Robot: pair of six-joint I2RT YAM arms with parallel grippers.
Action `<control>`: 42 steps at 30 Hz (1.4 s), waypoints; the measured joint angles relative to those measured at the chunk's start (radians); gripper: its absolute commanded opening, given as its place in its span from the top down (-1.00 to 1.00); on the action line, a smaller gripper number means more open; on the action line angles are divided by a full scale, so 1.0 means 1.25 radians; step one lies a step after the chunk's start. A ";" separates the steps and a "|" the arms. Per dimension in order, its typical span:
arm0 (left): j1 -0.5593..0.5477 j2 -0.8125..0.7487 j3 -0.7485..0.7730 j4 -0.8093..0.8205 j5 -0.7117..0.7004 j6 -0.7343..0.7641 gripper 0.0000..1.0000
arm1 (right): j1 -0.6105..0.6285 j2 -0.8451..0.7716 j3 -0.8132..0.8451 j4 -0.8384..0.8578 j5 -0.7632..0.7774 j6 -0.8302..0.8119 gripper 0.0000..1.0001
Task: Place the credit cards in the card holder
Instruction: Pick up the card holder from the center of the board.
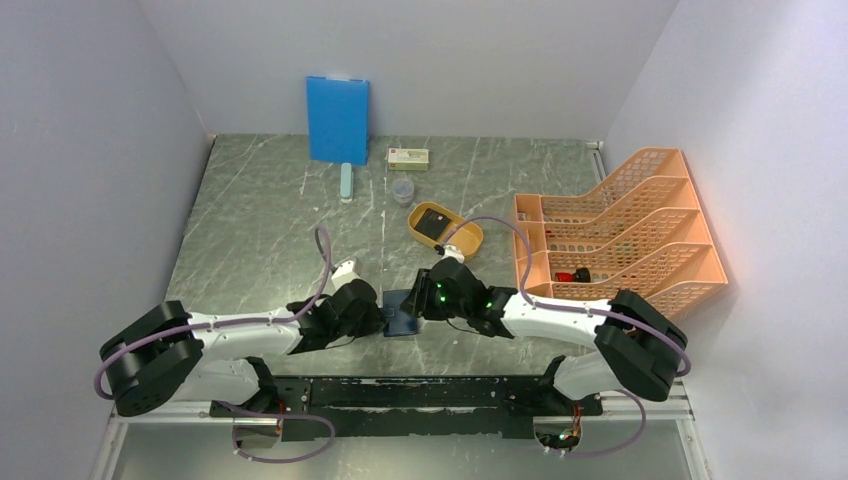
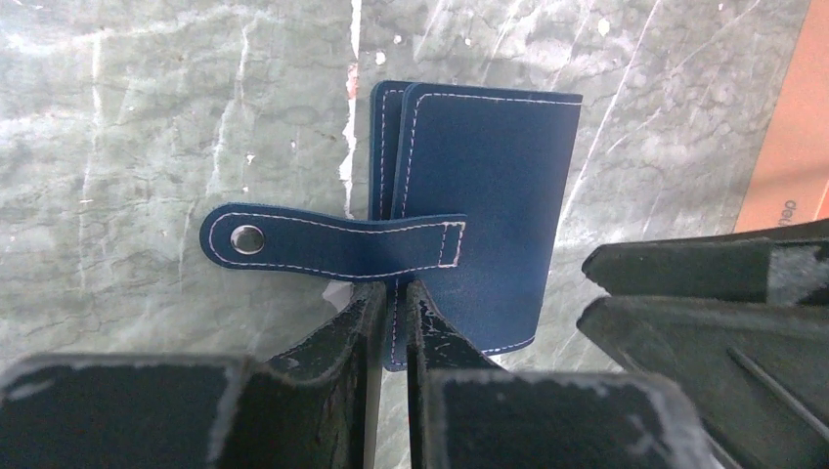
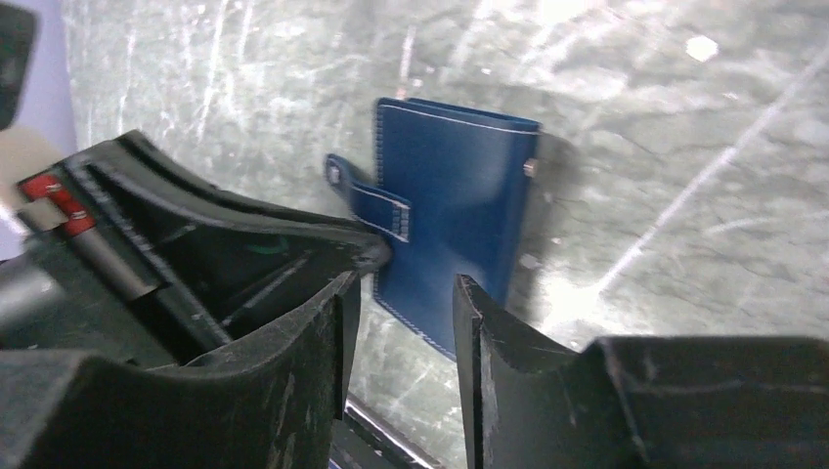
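Note:
The dark navy card holder [image 1: 403, 312] lies folded on the marble table between both arms, its clasp tab [image 2: 323, 242] undone and pointing left. My left gripper [image 1: 386, 319] is shut on the holder's left edge, one finger on each side of the stitched flap. In the right wrist view the card holder [image 3: 450, 195] sits just beyond my right gripper [image 3: 406, 283], which is open with the holder's edge showing between its fingers [image 3: 489, 322]. A dark flat item [image 1: 432, 222] lies in the oval tray. I cannot tell whether it is the credit cards.
A yellow-orange oval tray [image 1: 468, 240] sits behind the holder. An orange file rack [image 1: 620, 235] fills the right side. At the back stand a bright blue board [image 1: 337, 118], a small box [image 1: 408, 157], a clear cup [image 1: 402, 190] and a pale blue stick [image 1: 346, 182].

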 measured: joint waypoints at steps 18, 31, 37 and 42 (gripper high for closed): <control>0.001 -0.072 0.006 -0.101 0.013 0.038 0.63 | 0.017 0.193 0.099 0.059 -0.092 -0.029 0.51; 0.001 -0.195 0.047 -0.184 0.014 0.101 0.74 | 0.017 0.221 0.107 0.095 -0.101 -0.012 0.51; 0.007 -0.075 0.067 -0.166 -0.001 0.128 0.74 | 0.017 0.223 0.107 0.100 -0.103 -0.009 0.51; 0.033 -0.038 0.066 -0.142 -0.009 0.135 0.76 | 0.017 0.222 0.107 0.100 -0.104 -0.009 0.47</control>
